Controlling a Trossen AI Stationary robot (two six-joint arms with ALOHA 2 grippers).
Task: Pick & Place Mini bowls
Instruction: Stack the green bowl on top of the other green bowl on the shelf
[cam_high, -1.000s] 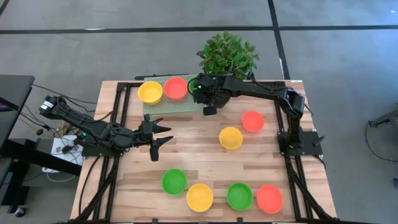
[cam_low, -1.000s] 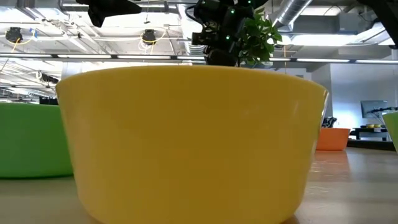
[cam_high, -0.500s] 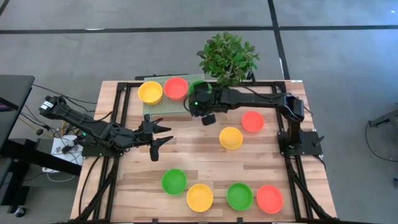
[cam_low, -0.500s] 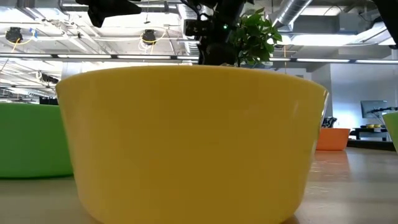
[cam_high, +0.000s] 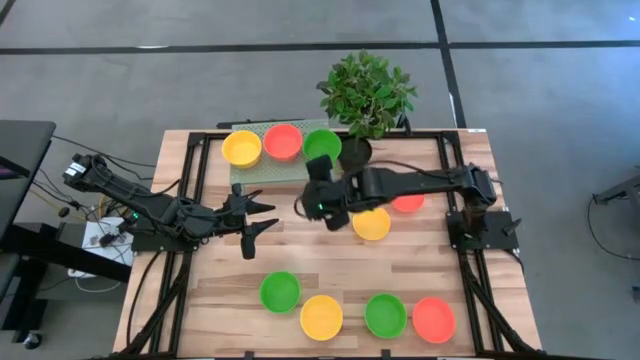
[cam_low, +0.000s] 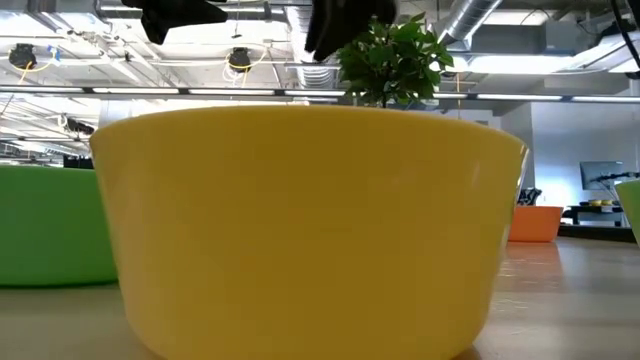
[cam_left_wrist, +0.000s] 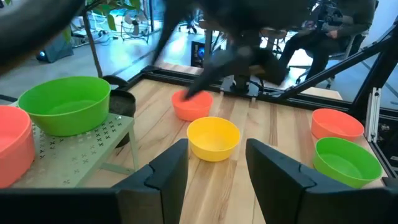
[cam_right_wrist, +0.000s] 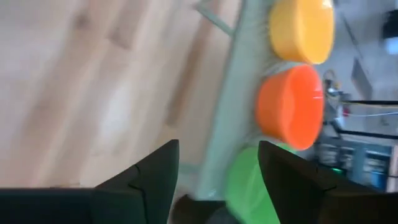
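Three mini bowls stand in a row on a pale green perforated stand (cam_high: 262, 168) at the far side: yellow (cam_high: 241, 148), red-orange (cam_high: 283, 142) and green (cam_high: 322, 145). My right gripper (cam_high: 303, 206) hovers open and empty over the table's middle, nearer than the stand; its wrist view looks back at the three bowls, the green one (cam_right_wrist: 247, 180) closest. A yellow bowl (cam_high: 371, 222) and a red-orange one (cam_high: 408, 202) sit on the wood under that arm. My left gripper (cam_high: 268, 218) waits open at the left.
A potted plant (cam_high: 365, 92) stands at the far edge beside the green bowl. Several more bowls line the near edge: green (cam_high: 279, 291), yellow (cam_high: 321, 315), green (cam_high: 385, 315), red-orange (cam_high: 433, 319). Bare wood lies between the two grippers and the near row.
My right gripper has drawn back from the stand toward the table's near edge and a little to the left. The green bowl, which it covered a second ago, stays on the stand next to the red-orange one, now uncovered.
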